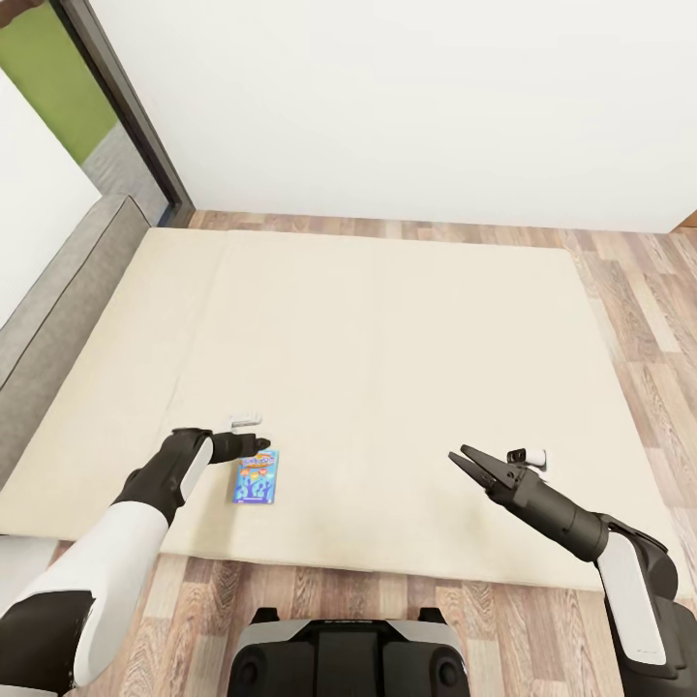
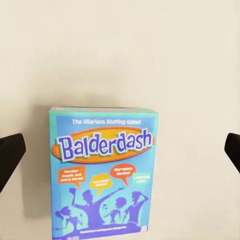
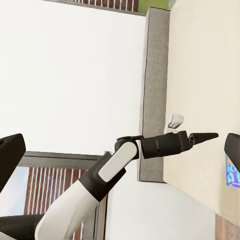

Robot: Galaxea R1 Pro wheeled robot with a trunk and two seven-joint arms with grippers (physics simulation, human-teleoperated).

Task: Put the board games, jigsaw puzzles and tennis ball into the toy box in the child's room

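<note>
My left end effector point(image 1: 259, 446) hangs over the bed point(image 1: 387, 339), low in the left half of the head view, right at the upper edge of the small blue board game point(image 1: 257, 477). In the left wrist view its two dark fingertips point(image 2: 10, 157) sit at the far left and right edges of the frame, spread wide apart, wider than the box is across, with nothing between them but the box point(image 2: 103, 172) and mattress. I cannot tell from these views whether the fingers touch the box; nothing is gripped.

The board game lies flat on the beige mattress near the bed's front edge, cover up. Its long axis runs roughly up and down the head view, tilted slightly. In the left wrist view the title "Balderdash" reads upright, with the box's top edge toward the middle of the frame and its bottom cut off by the lower edge.

My right end effector point(image 1: 474, 465) hovers above the mattress in the lower right of the head view, pointing toward the left of the frame, its fingers parted and empty, well apart from the box. In the right wrist view my left arm point(image 3: 120, 165) stretches across the frame in front of the grey headboard point(image 3: 156, 90).
</note>
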